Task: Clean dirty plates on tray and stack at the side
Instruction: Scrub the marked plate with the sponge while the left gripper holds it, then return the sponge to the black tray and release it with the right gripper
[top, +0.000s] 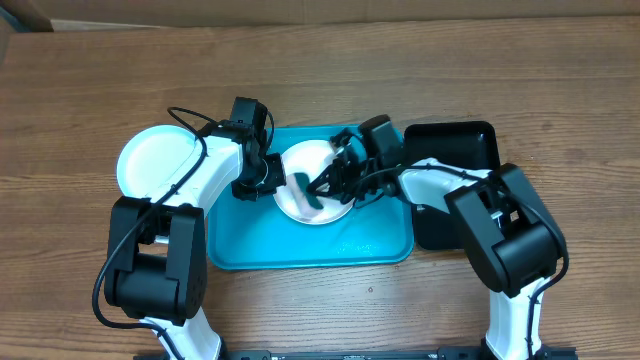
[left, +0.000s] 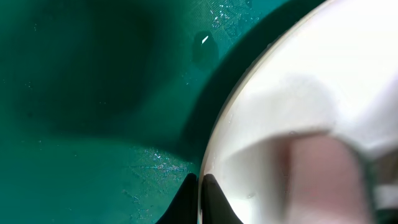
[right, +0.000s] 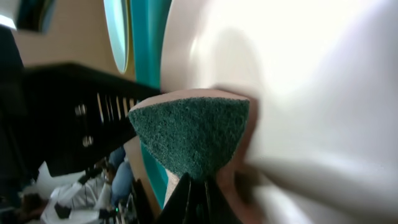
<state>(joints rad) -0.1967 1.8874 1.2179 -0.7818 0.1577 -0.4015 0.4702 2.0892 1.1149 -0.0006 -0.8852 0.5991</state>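
The left arm (top: 195, 180) and the right arm (top: 440, 183) have smooth white links and big black boxy joints. Behind the left claw (top: 265, 183) a thin black cable (top: 172, 110) makes a loop over the white link. Both it and the right claw (top: 325, 187) have black pointed fingertips (left: 185, 202)

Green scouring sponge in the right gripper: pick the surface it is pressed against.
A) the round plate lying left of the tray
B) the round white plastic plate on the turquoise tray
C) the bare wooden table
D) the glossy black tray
B: the right wrist view shows the green scouring sponge against the round white plastic plate, which the overhead view places inside the turquoise rectangular plastic tray.
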